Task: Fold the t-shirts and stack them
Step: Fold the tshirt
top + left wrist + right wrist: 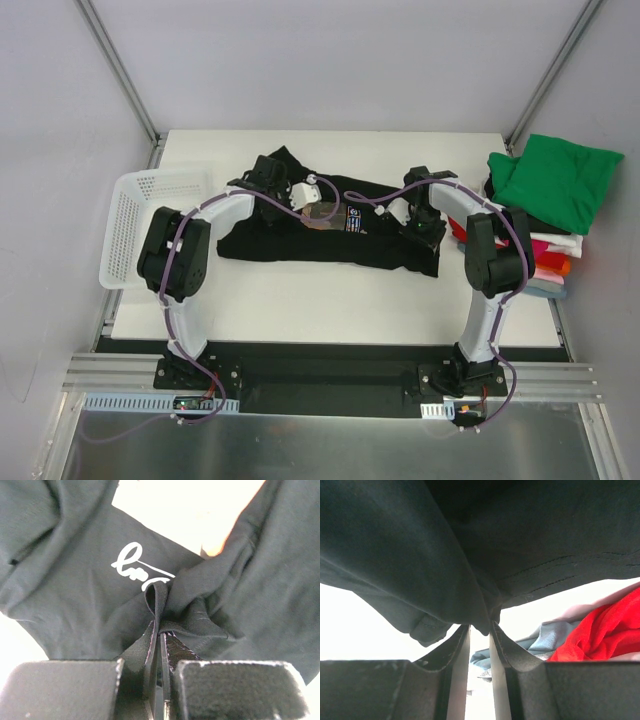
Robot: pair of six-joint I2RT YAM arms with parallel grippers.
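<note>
Now, pinches a bunched fold of the black t-shirt [300, 245] in the left tool [161, 639], clamps its hem in the right tool [480, 627]; stretches long axis left-to-right across the counter [330, 310], between both (folded stack [555, 185] just right).

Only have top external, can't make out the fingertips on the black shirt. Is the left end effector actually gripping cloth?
Observer: Yes. The left end effector is shut on a bunched fold of the black t-shirt.
Operator: Which part of the shirt?
Observer: A fold right next to a white script print.
Operator: And the right?
Observer: The right end effector pinches a hanging fold too, at its fingertips only.
</note>
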